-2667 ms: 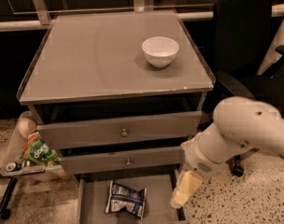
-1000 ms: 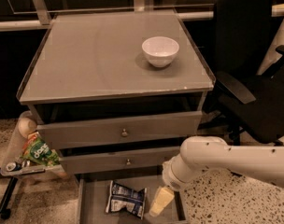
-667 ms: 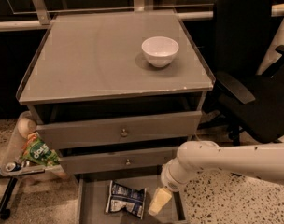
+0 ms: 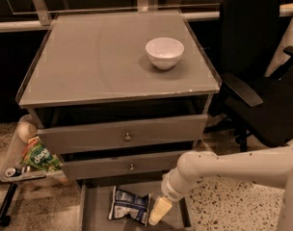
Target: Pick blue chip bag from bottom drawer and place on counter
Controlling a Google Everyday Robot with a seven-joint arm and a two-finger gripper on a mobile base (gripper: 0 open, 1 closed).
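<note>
Camera view: your cream end effector (image 4: 157,211) hangs in the grey metal bottom drawer (image 4: 94,211) beside the crumpled blue chip bag (image 4: 129,205); apart or together, I cannot tell. Off-centre, it may shove the bag away.

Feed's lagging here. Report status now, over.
End effector low in bottom drawer, beside blue chip bag. Bag lies on drawer floor. White bowl on counter.

Gripper (image 4: 157,214) right of chip bag (image 4: 129,206) in drawer (image 4: 95,209).
</note>
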